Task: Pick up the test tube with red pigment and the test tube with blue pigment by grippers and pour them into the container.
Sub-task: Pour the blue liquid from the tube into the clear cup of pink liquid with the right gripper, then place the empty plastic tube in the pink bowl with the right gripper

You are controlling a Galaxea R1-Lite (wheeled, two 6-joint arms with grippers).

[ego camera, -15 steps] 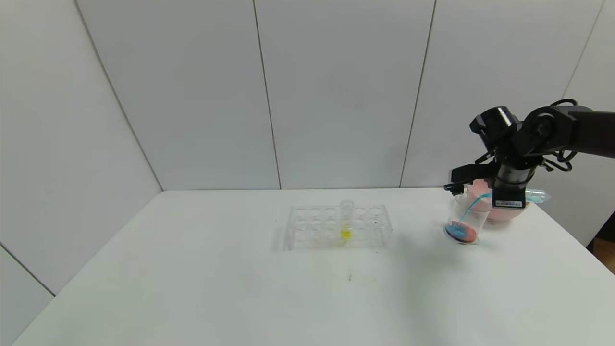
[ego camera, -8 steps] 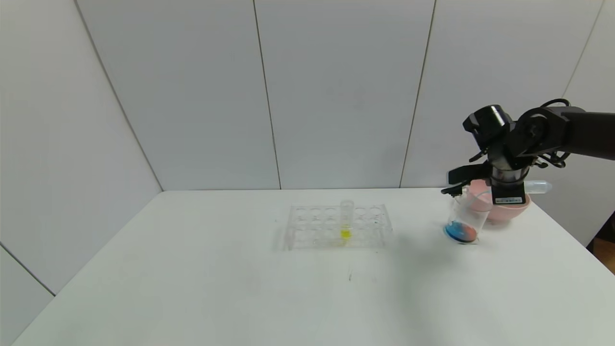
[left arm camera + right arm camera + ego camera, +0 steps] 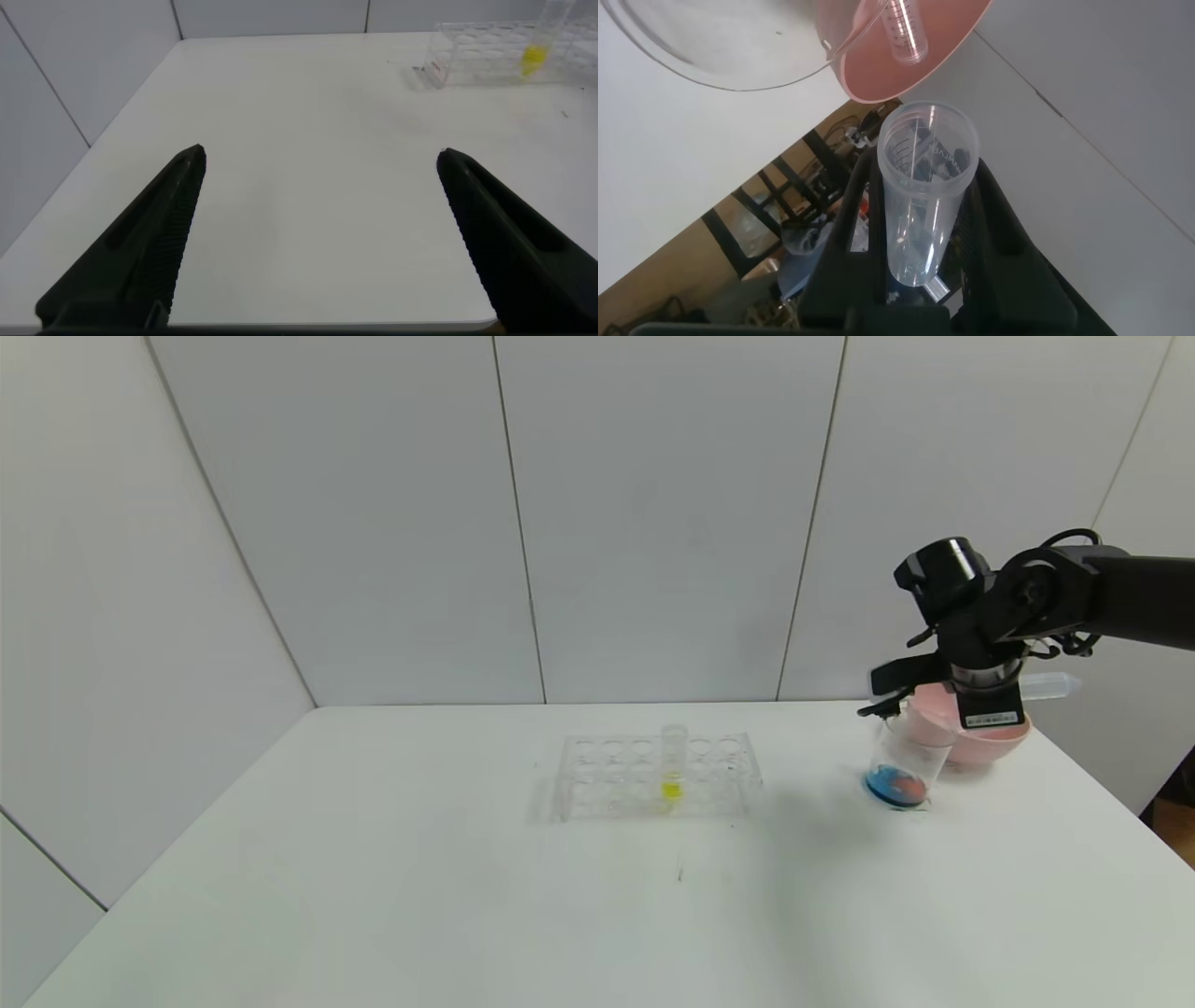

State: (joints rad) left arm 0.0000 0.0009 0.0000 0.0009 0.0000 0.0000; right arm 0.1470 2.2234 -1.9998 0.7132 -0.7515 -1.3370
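My right gripper (image 3: 990, 707) hangs over the pink bowl's near rim, just above the container (image 3: 904, 763). It is shut on a clear test tube (image 3: 1050, 686) held sideways. The right wrist view shows that tube (image 3: 924, 196) empty between the fingers of my right gripper (image 3: 926, 177). The container, a glass beaker, holds mixed blue and red liquid (image 3: 896, 788) at its bottom; its rim (image 3: 710, 65) shows in the right wrist view. No tube with red or blue liquid is in view. My left gripper (image 3: 320, 154) is open and empty over the table's left side.
The pink bowl (image 3: 990, 739) stands right behind the beaker near the table's right edge; a second empty clear tube (image 3: 906, 33) lies in it. A clear rack (image 3: 653, 775) at mid-table holds a yellow-liquid tube (image 3: 672, 767); both show in the left wrist view (image 3: 535, 56).
The blue stream from the tube into the beaker has stopped. My right gripper has risen a little and the tube has emptied and tipped back toward level.
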